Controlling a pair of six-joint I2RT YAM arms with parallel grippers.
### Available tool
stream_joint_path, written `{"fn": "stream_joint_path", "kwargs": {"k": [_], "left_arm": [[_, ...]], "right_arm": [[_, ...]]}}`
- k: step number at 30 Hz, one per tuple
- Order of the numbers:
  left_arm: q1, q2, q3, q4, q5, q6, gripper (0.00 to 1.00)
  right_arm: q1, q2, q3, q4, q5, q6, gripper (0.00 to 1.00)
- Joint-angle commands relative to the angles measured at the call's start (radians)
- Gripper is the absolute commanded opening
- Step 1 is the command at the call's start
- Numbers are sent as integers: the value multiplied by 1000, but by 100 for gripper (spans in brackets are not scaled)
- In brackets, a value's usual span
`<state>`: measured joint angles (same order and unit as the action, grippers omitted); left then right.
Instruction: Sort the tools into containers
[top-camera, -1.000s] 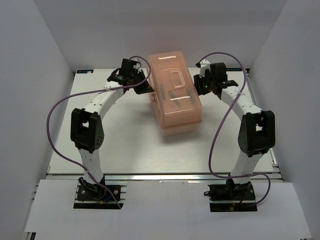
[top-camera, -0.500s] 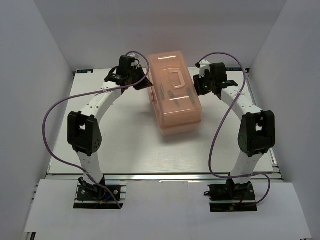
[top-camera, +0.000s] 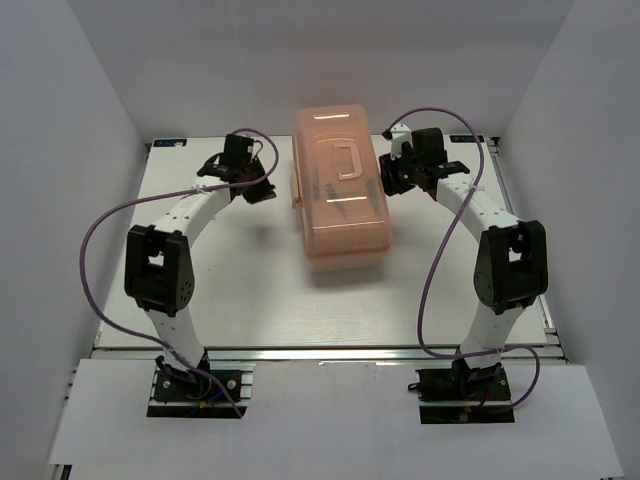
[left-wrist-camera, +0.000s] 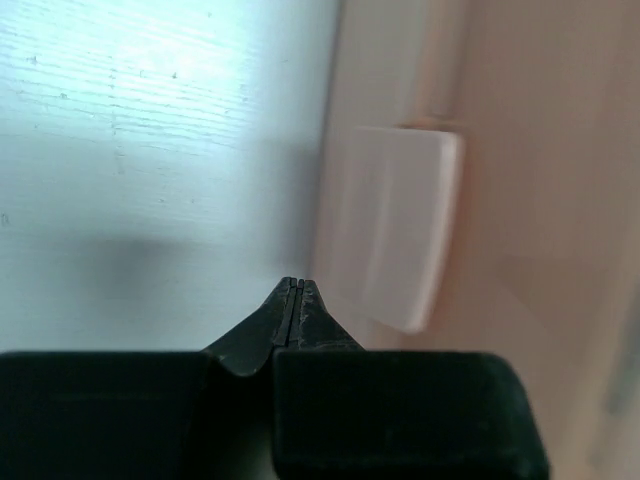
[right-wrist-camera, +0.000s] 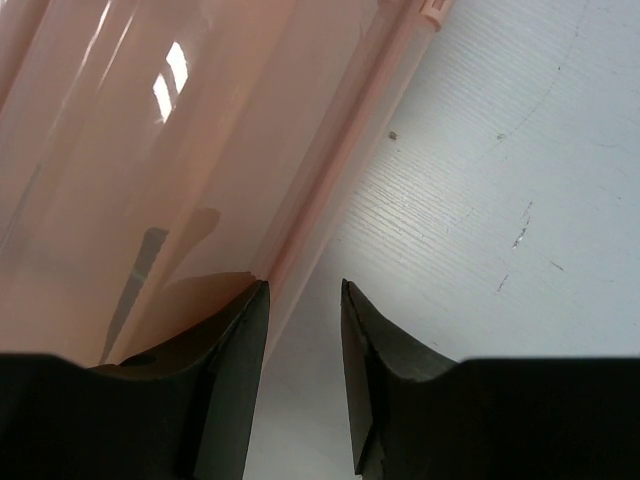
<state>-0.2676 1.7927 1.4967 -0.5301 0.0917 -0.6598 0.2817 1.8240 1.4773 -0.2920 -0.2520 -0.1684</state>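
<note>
Toolbox (top-camera: 340, 195) lid down, tools (top-camera: 335, 192) dim inside it. Left gripper (left-wrist-camera: 297, 290) pressed together, empty, just left of toolbox, tip aimed at latch (left-wrist-camera: 395, 235). Right gripper (right-wrist-camera: 303, 285) spread, against toolbox's right wall. Likely latch step; next: left tip works latch while right braces toolbox.

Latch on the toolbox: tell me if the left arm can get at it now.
Probably yes. The left gripper, shut, sits just short of the white latch on the side of the toolbox, and nothing stands between them.
</note>
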Motion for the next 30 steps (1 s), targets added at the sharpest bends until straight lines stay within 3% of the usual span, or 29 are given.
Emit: {"fn": "stream_joint_path", "kwargs": {"k": [1, 8, 12, 17, 25, 30], "left_arm": [[-15, 59, 25, -28, -17, 60, 0], [-53, 258, 288, -71, 34, 111, 0], [-74, 313, 359, -67, 75, 104, 0], [-110, 338, 382, -30, 147, 49, 0], [-153, 326, 266, 155, 287, -102, 0], [-154, 310, 267, 110, 226, -109, 0]], "right_arm": [[27, 8, 26, 2, -67, 1, 41], [25, 15, 32, 1, -56, -3, 42], [27, 17, 34, -1, -58, -5, 42], [30, 23, 40, -7, -72, -3, 41], [45, 26, 38, -16, -115, 4, 41], [42, 9, 40, 5, 28, 14, 45]]}}
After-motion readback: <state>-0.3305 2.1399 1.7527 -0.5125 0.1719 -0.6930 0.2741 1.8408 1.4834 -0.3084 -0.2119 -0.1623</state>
